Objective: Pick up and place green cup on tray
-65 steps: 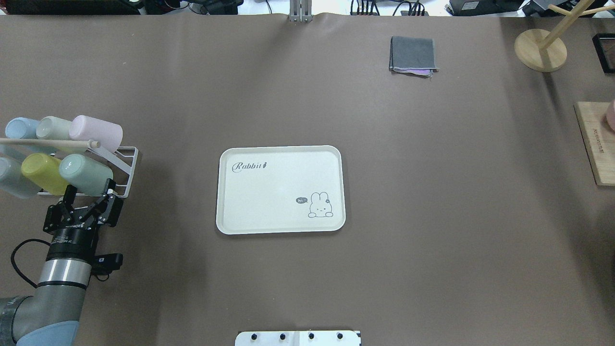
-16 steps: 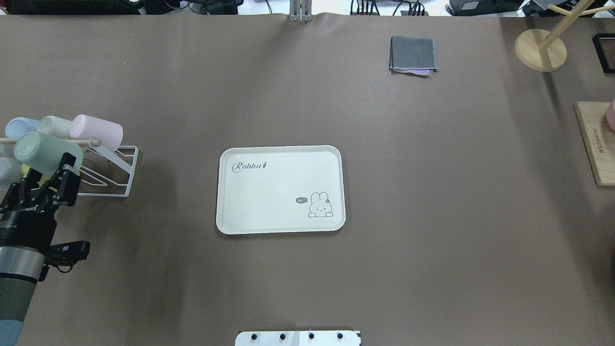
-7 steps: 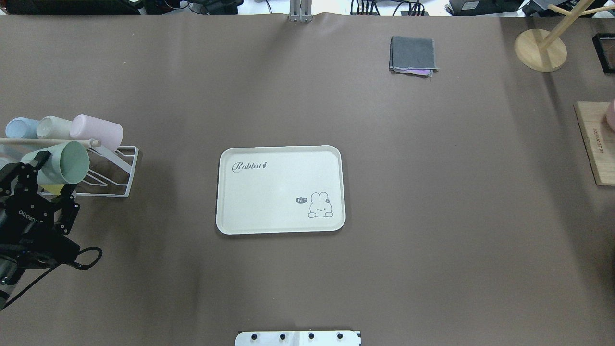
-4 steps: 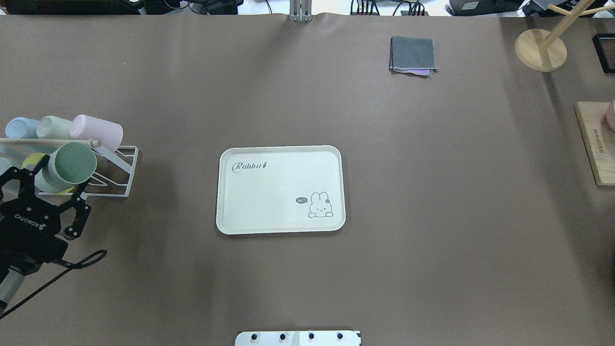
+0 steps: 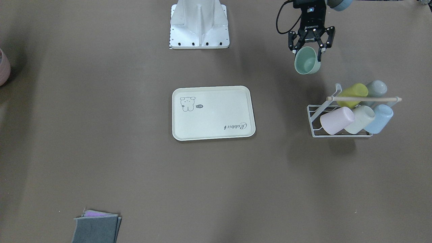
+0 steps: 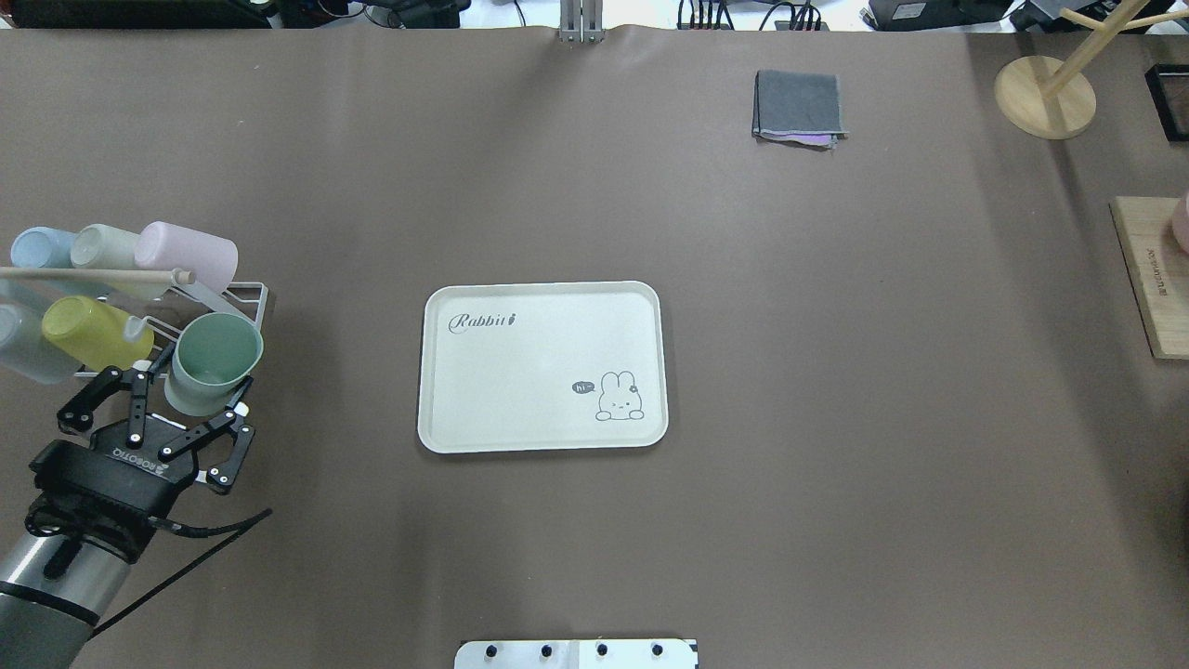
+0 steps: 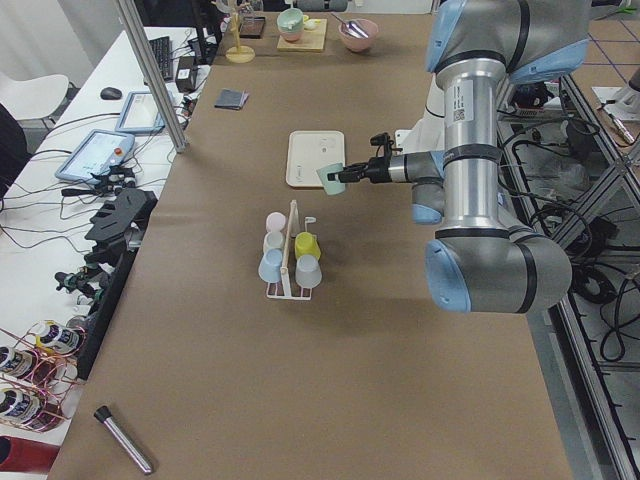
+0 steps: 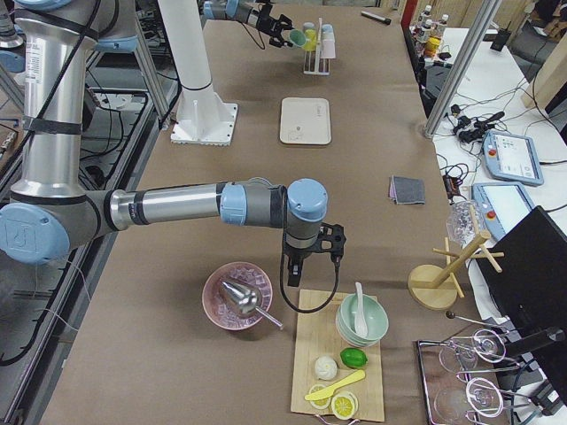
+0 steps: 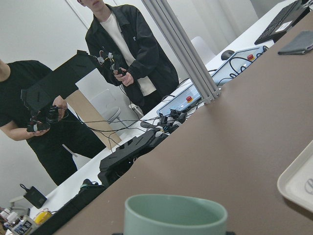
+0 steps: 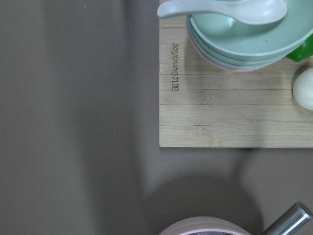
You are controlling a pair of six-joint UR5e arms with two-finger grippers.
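The green cup [image 6: 214, 360] is a mint tumbler, mouth up, held in the air at the right end of the cup rack. My left gripper [image 6: 190, 387] is part open, gripping its sides. The cup also shows in the front view [image 5: 306, 61], the left side view [image 7: 331, 178] and the left wrist view [image 9: 173, 215]. The cream tray [image 6: 529, 372] with "Rabbit" script lies flat mid-table, to the cup's right, with nothing on it. My right gripper [image 8: 306, 254] hangs over the table by a wooden board, far from the tray; it is open.
A white wire rack [image 6: 237, 321] holds a yellow-green cup [image 6: 88, 330], a pink cup [image 6: 186, 253], a cream cup and blue cups. A folded grey cloth [image 6: 799, 107] lies far right. A wooden stand [image 6: 1045, 93] and a wooden board [image 6: 1152, 274] are at the right edge.
My left gripper took the green cup off the rack, turned it mouth up and lifted it at the rack's right end.
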